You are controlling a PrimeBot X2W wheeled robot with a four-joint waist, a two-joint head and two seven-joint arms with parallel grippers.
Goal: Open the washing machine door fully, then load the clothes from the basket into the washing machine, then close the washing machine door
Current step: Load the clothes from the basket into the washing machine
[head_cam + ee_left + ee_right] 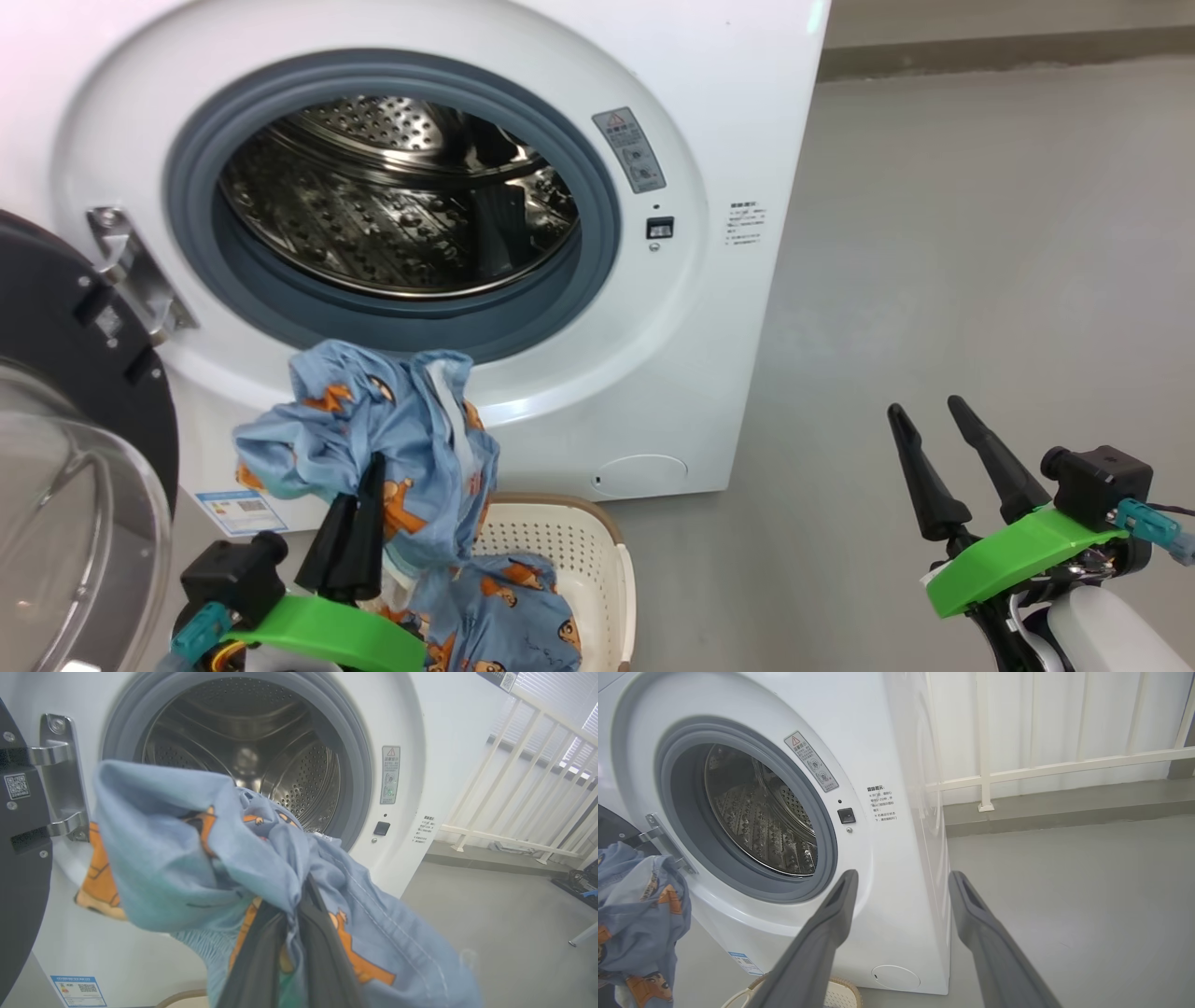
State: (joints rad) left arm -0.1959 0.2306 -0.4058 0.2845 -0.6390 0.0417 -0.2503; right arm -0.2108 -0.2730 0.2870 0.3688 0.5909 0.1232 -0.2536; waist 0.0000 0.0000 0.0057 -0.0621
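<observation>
The white washing machine [653, 373] stands with its steel drum [392, 205] exposed, and the black washing machine door [65, 355] is swung wide to the left on its metal hinge [135, 271]. My left gripper [373, 467] is shut on a light blue bear-print garment [392, 439], held up above the basket [579, 541] just below the drum opening. The left wrist view has that garment [196, 858] bunched over the fingers [261, 961] in front of the drum [252, 751]. More clothes [509, 616] lie in the basket. My right gripper [929, 415] hangs open over the floor to the right.
Bare grey floor [980, 233] stretches right of the machine. A white railing [1041, 765] runs along the wall behind it. The door's clear glass bowl [65, 523] bulges out at the lower left, close to my left arm.
</observation>
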